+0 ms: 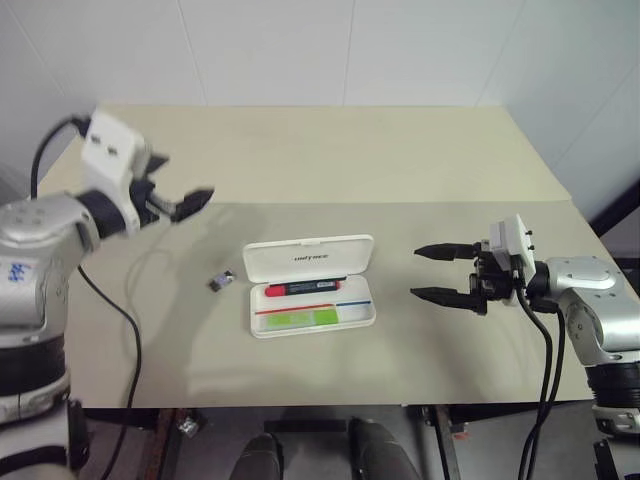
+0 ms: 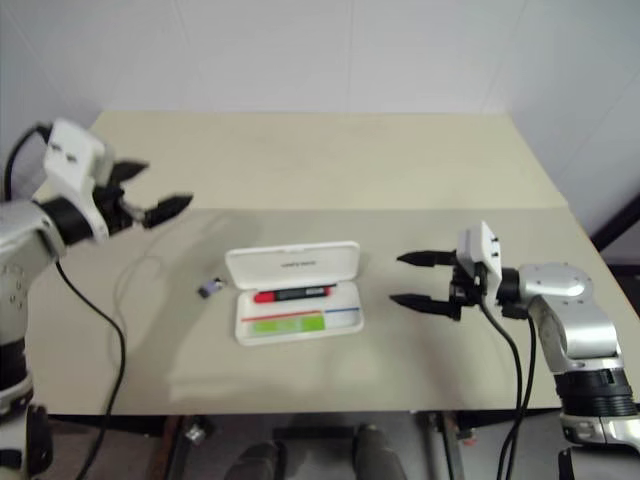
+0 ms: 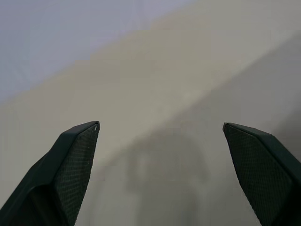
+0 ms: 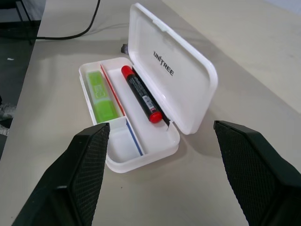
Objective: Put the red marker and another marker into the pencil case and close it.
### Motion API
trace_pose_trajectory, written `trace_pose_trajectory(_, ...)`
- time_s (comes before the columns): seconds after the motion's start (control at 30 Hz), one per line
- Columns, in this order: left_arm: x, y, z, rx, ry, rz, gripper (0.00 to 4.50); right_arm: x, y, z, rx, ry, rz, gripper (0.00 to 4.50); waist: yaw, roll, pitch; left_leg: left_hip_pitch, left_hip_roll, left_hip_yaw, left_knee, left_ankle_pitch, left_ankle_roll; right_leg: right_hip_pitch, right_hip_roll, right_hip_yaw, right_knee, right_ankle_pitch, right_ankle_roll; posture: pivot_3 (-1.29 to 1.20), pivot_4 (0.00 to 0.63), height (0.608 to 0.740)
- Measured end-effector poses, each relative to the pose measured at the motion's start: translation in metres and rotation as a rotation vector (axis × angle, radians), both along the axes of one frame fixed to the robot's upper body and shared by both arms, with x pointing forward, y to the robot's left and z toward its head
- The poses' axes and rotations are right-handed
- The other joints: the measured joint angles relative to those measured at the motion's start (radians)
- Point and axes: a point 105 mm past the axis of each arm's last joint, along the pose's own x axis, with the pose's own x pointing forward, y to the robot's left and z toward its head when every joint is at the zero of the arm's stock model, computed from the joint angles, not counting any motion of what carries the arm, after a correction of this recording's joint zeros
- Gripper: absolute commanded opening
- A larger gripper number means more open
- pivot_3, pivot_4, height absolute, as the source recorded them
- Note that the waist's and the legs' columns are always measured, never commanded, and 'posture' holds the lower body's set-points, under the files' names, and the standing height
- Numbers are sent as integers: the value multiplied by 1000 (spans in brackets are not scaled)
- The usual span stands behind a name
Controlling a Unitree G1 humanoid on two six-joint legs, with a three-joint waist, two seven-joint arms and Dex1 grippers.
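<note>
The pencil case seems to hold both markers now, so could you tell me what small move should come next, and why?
Probably bring the open right end effector in toward the raised lid to tip it shut. The red marker and the black marker already lie inside the pencil case, the lid stands open, and that end effector is empty and points at the case.

The table (image 1: 330,160) is seen from above by both eye views; the case (image 4: 178,80) is viewed closely from the right wrist.

Beige table (image 1: 330,160) with a seam across its top, white wall (image 1: 330,50) behind, dark floor (image 1: 620,215) beside it
</note>
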Motion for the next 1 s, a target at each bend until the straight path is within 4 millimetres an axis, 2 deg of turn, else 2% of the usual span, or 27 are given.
trace_pose_trajectory(0.03, -2, 1, -20, 0, 65, 8, 4461, 0, 0, 0, -2, 1, -1, 4500, 0, 0, 0, 0, 0, 0, 0, 0, 0, 0, 0, 0, 0, 0, 0, 0, 150, 740)
trace_pose_trajectory(0.1, -7, -3, -44, -9, 135, 8, 4461, 1, 0, 0, -2, 0, 0, 4500, 1, -1, 0, -1, 0, 0, 0, 0, 0, 0, 0, 0, 0, 0, 0, 0, 150, 740)
trace_pose_trajectory(0.2, -13, -7, -60, -17, 178, -6, 4461, 1, 1, 0, -2, -1, 1, 4500, 3, -1, 0, -1, 0, 0, 0, 0, 0, 0, 0, 0, -1, 0, 0, 0, 150, 740)
trace_pose_trajectory(0.37, -18, -12, -70, -44, 190, -69, 4461, 1, 1, -1, -4, 0, 1, 4500, 3, -1, 0, 0, 0, 0, 0, 0, 0, 0, 0, 0, -1, 0, 0, 0, 150, 740)
trace_pose_trajectory(0.6, -16, -3, -86, -79, 256, -147, 4461, 0, 2, -1, -3, 8, 12, 4500, 0, -1, 0, 0, 0, 0, -1, 0, 0, 0, 0, 0, -2, 0, -1, 0, 150, 740)
trace_pose_trajectory(0.77, -12, 9, -99, -69, 307, -168, 4461, -8, -4, -3, 9, 49, 37, 4500, 2, 0, 0, -1, 0, 0, -1, 0, 0, 0, 0, -1, -3, 0, -1, 0, 150, 740)
trace_pose_trajectory(1.0, 0, 8, -105, -65, 322, -211, 4461, -7, -5, -1, 8, 42, 26, 4500, 2, 0, 0, 0, 0, 0, -1, 0, 0, 0, 0, -1, -2, 0, 0, 0, 150, 740)
